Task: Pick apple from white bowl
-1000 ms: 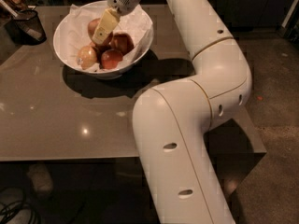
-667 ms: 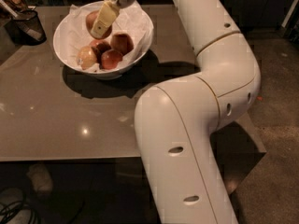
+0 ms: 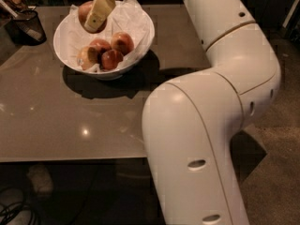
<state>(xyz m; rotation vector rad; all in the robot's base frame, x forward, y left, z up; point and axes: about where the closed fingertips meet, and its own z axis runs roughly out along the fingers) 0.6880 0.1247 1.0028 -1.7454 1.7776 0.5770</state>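
My gripper (image 3: 93,17) is above the far left part of the white bowl (image 3: 59,45), shut on the apple (image 3: 84,9). The apple is large and deep red-brown, and it hangs clear above the bowl's contents. One cream finger (image 3: 100,9) lies across its front; the other finger is hidden behind it. The bowl is lined with crumpled white paper and stands on the grey-brown table (image 3: 56,121).
In the bowl lie three smaller orange-red apples (image 3: 123,42) and a pale yellowish one (image 3: 87,58). A dark mesh cup (image 3: 26,26) stands at the table's far left. My white arm (image 3: 211,102) fills the right side.
The gripper has risen out of the bowl with the apple held in it. The other apples stay in the bowl.
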